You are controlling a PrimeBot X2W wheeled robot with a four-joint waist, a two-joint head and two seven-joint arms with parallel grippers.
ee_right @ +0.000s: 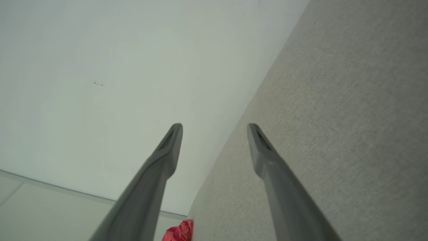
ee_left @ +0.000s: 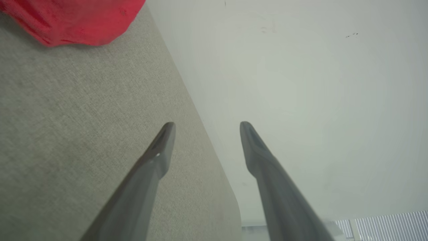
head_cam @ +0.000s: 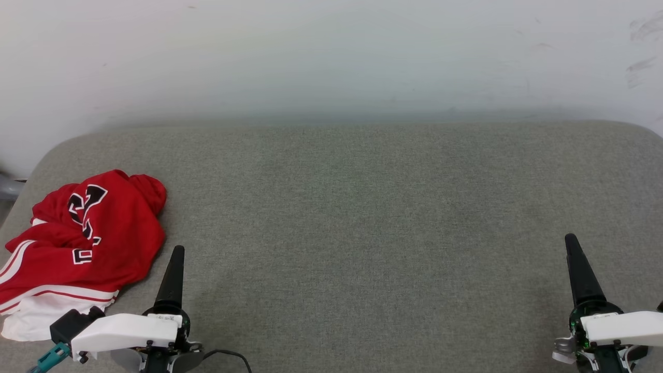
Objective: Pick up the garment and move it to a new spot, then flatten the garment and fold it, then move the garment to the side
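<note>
Here's my left gripper (head_cam: 176, 259) at the lower left, hovering over the grey counter (head_cam: 362, 233). On its wrist camera the two dark fingers (ee_left: 157, 157) stand well apart with nothing between them, so it's open and empty. My right gripper (head_cam: 572, 246) is way over at the lower right, and its fingers (ee_right: 167, 150) are also spread wide and holding nothing.

The garment (head_cam: 98, 238) lies in a crumpled heap at the counter's left end. The red body is bunched up, black white-outlined lettering shows on top, and a white sleeve (head_cam: 31, 318) with red-white striped trim spills toward the front left edge. Its near right hem lies just beside my left gripper, and I can't tell whether they touch. The left side of the heap runs right up to the counter's left edge and out of frame.

From the heap across to the right gripper there's an open stretch of grey fabric. The back edge meets a pale wall (head_cam: 331, 52), with rounded corners at both ends. The left wrist camera shows that back edge running close along the wall, with the red cloth off in its top left corner. The right wrist camera shows the counter's back edge meeting the pale wall (ee_right: 33, 207), with a scrap of red at the bottom.
</note>
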